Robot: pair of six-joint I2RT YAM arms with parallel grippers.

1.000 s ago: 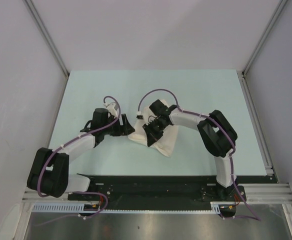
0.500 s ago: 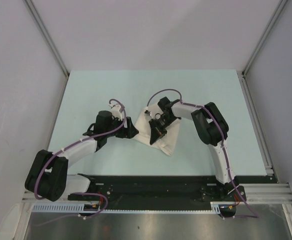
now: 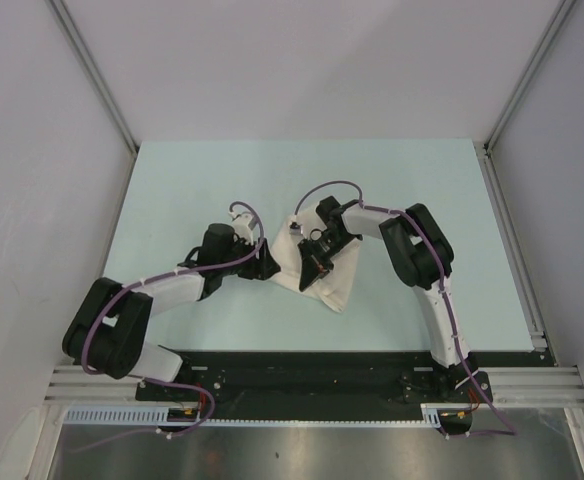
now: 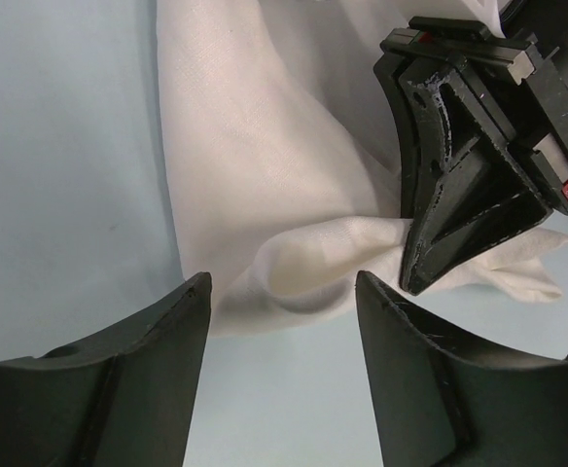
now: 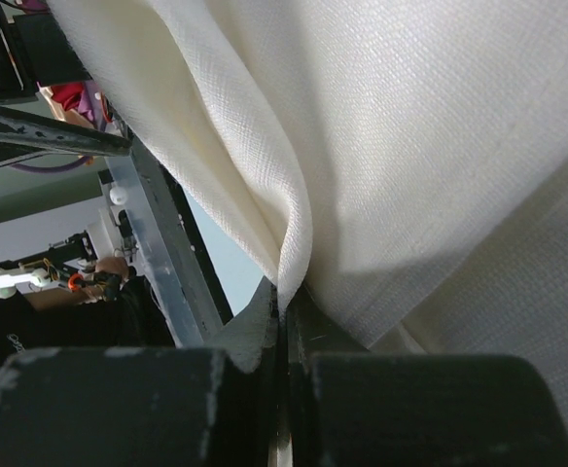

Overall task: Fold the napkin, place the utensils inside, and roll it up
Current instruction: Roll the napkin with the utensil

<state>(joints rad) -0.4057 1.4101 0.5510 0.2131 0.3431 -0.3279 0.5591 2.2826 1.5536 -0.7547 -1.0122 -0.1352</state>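
While the right gripper (image 5: 284, 302) is clamped on a raised pleat of the napkin (image 3: 334, 285), the left gripper (image 4: 282, 292) hangs just beside the cloth's left edge. Its jaws are apart and nothing is between them.

Position: the napkin lies bunched near the middle of the table (image 3: 172, 180), between the two grippers, with one part lifted by the right one. It is rumpled, not squared. The knife shows in no view; whether it lies under the cloth cannot be told.

Assessment: the step in hand appears to be the fold, which is not yet made.

Recommendations:
- Bring the left gripper forward onto the rounded hem directly ahead of its fingers, low to the table, and close only once cloth fills the gap.
- Keep clear of the right gripper's tips, which stand near that hem.
- With both grips secure, draw them apart to flatten the wrinkles, then lay edge onto edge.
- Move slowly; thin fabric is likely to slip or drag.
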